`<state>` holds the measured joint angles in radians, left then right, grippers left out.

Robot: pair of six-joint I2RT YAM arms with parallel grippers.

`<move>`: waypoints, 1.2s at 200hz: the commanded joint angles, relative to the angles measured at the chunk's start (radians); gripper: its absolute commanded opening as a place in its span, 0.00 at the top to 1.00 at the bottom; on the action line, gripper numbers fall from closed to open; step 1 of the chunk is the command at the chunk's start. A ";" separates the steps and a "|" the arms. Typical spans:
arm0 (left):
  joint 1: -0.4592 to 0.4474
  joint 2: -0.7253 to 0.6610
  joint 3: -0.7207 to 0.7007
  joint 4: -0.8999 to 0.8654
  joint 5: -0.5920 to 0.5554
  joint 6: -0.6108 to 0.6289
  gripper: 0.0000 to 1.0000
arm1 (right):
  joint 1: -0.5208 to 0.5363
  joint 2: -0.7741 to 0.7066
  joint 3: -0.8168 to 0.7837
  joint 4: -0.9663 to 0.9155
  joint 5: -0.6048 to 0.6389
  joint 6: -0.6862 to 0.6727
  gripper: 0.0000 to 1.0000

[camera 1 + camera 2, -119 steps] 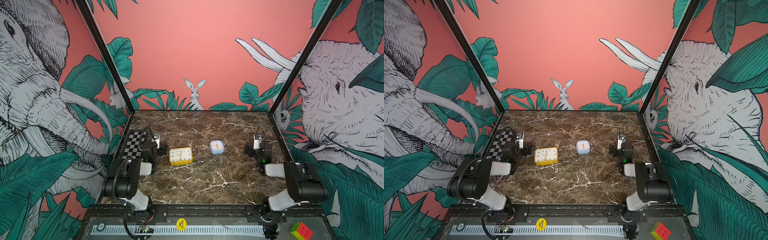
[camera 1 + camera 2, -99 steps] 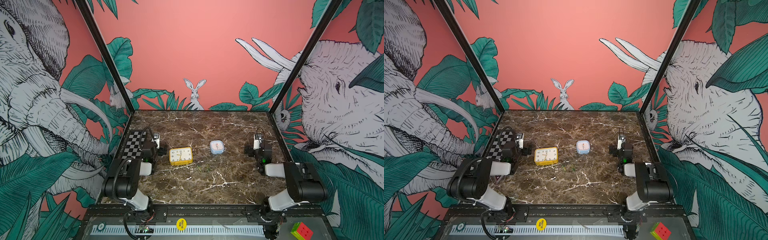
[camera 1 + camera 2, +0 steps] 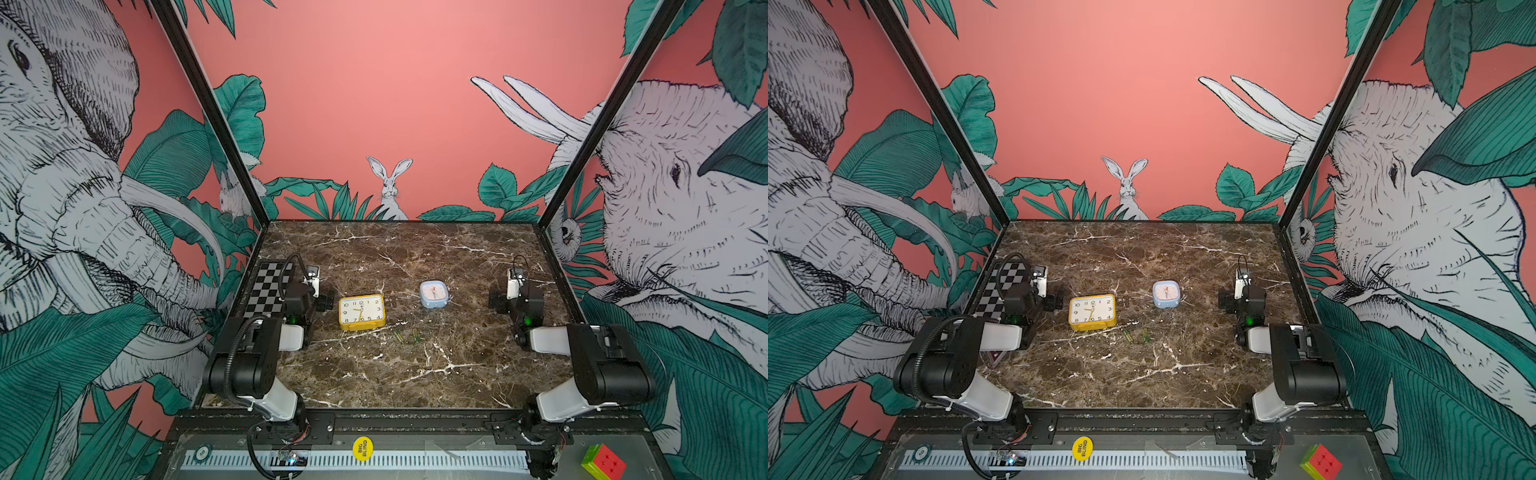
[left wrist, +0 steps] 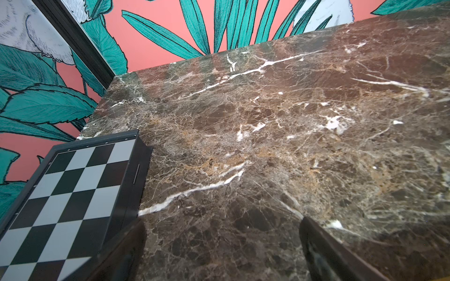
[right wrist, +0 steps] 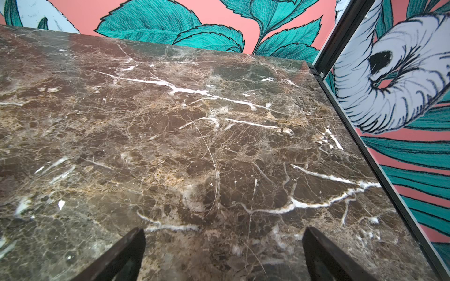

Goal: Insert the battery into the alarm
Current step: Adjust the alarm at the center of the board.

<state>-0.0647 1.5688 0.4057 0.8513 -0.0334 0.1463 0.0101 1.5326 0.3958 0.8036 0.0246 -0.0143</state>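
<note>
Presently the left gripper (image 4: 222,245) and right gripper (image 5: 224,248) hang open and empty, flanking the yellow alarm (image 3: 361,312) and battery (image 3: 415,336), presumably for either-side access.

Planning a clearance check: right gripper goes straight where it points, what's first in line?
Likely the bare marble table, short of the back wall; the open right gripper has no object ahead. Depth unclear.

Bright, even overhead light in both top views, only soft faint shadows on the marble table (image 3: 415,374), wide-angle stretch toward the edges, wrist views sharp on the stone, pink wall (image 4: 151,51) mirrored along its far edge, gripper fingers (image 4: 323,255) dark and blurred up close.
</note>
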 commanded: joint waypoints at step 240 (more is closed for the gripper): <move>0.008 -0.089 0.434 -0.818 0.287 -0.471 0.05 | 0.649 0.057 0.442 -0.494 -0.291 -0.657 0.01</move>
<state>-0.0635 1.4403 0.8032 0.2031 0.1284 -0.1383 0.5541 1.4929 0.8005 0.3569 -0.1844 -0.4656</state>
